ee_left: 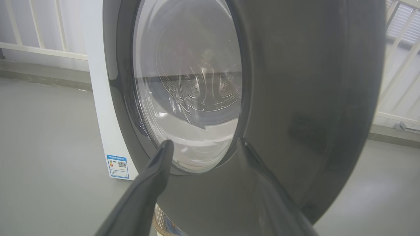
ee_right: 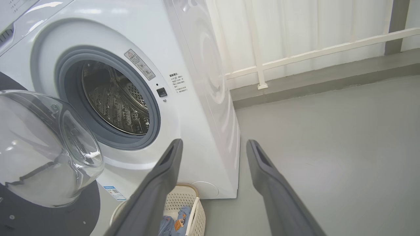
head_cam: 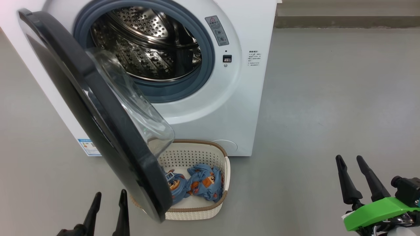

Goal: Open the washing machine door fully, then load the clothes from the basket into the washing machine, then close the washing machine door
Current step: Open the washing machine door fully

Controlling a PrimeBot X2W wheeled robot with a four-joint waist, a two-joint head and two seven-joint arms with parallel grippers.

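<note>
The left gripper (head_cam: 111,192) stands with its two dark fingers spread and nothing between them, low at the near side of the washing machine door (head_cam: 137,173). In the left wrist view the fingertips sit close before the door's glossy outer face, under the glass window; I cannot tell whether they touch it. The right gripper (head_cam: 348,158) is likewise spread and empty, well off to the right above the bare grey floor (head_cam: 328,98), pointing toward the washing machine (head_cam: 249,98).

The door is swung out from its hinge on the machine's left and stands roughly edge-on to the head camera, its bulging clear bowl facing right. The steel drum (head_cam: 147,42) behind the grey gasket (head_cam: 205,75) is exposed and looks empty.

The basket (head_cam: 210,146) sits on the floor right against the foot of the machine. The door's lower edge hangs over its left part. The clothes (head_cam: 200,182), two blue printed garments, lie side by side inside it.

By my reading, the first step is only partly done: the door is open but looks short of fully swung back, and it crowds the basket. Pushing it wider likely falls to the left gripper. Loading both garments and shutting the door remain.
</note>
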